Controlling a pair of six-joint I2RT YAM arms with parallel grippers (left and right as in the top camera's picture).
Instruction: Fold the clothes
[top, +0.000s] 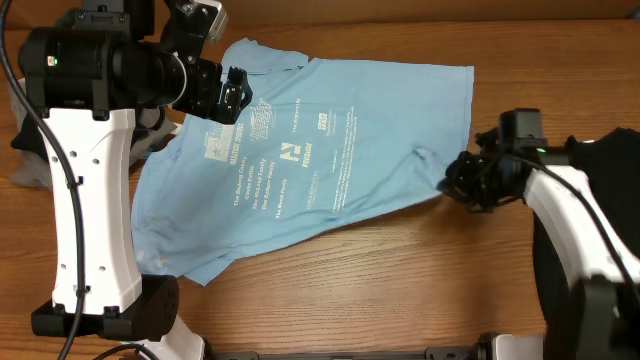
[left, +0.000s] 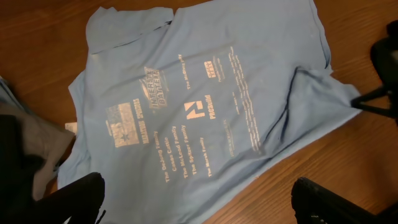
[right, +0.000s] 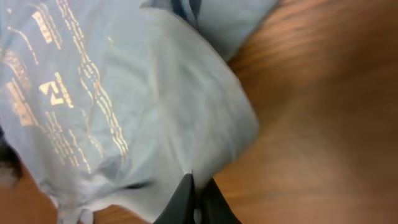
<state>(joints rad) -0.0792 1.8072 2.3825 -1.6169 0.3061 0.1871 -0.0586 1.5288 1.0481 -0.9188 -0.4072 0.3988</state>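
Centre of worktop (top: 400, 290): light blue T-shirt (top: 310, 150) spread mostly flat, small white print up, lying skewed, lowest corner toward 7 o'clock. No fold made yet, only a few ridges.

At the shirt's 3 o'clock edge the right jaws are pinched shut on blue fabric. Right wrist view shows the cloth caught between the tips and tented up off the wood. Overhead shows a crease running from the grip into the shirt. Judgement: the grip is at the edge so that side can be pulled outward to smooth the shirt.

Left jaws are wide apart, holding nothing, hovering over the shirt's 10 o'clock part by the print. They are likely placed to take that edge or pin the cloth.

Grey and black clothes (top: 25, 150) are bunched at 9 o'clock beside the shirt; touching or tucked under, cannot tell. Probably parked for later.

Risk: a one-point pinch may drag the whole shirt rather than smooth it.
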